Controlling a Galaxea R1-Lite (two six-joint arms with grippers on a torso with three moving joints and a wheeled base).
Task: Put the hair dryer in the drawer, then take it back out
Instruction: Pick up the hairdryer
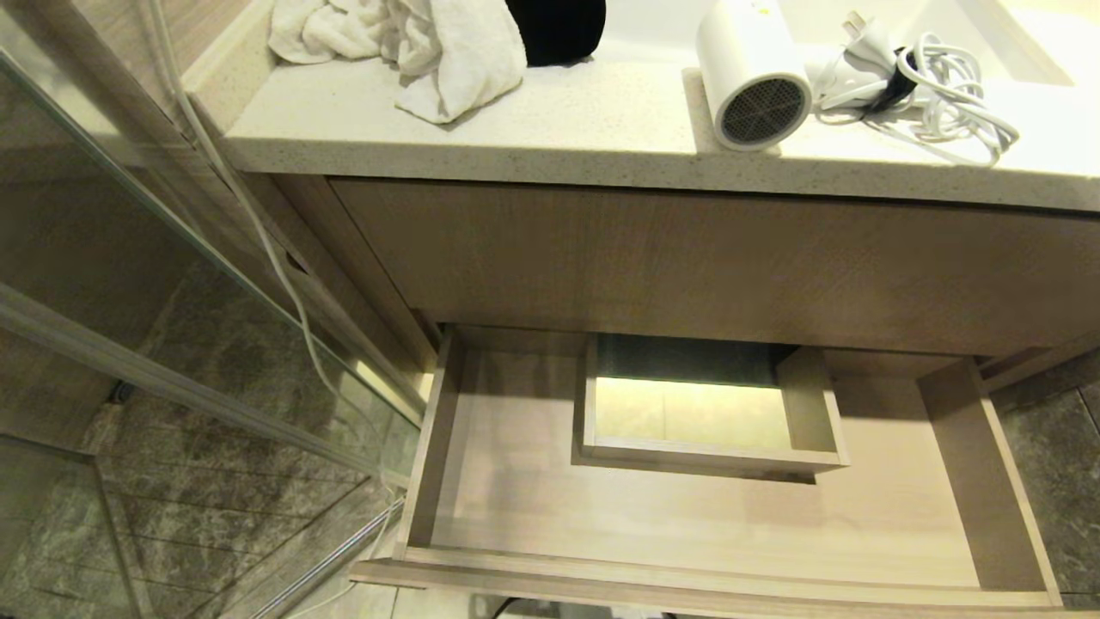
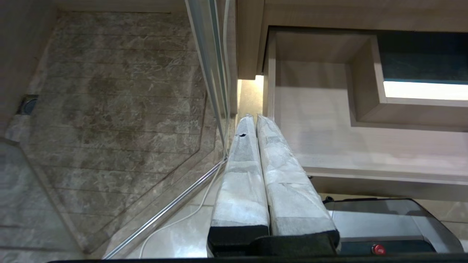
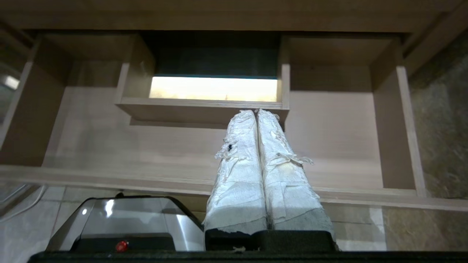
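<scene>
Below the stone countertop (image 1: 481, 129), the drawer (image 1: 687, 516) stands pulled fully out toward the robot, its wood-grain floor bare. A boxed notch (image 1: 705, 404) sits at the far middle of the drawer, open to the lit floor beneath. On the countertop, far right, the hair dryer (image 1: 754, 77) lies on its side with the grilled end of its barrel facing the near edge. Its coiled white cord (image 1: 937, 94) and plug rest just to the right, touching the handle. A white towel (image 1: 404, 43) is bunched at the far left of the counter, beside a black object (image 1: 557, 27). A glass partition (image 1: 172, 284) stands to the left over a marble floor (image 1: 215, 481). The left gripper (image 2: 255, 117) hangs near the drawer's left corner, fingers pressed together, holding nothing. The right gripper (image 3: 256, 112) hangs before the drawer's middle, jaws likewise closed and empty. Part of the robot's base (image 3: 124, 223) shows below the drawer front.
</scene>
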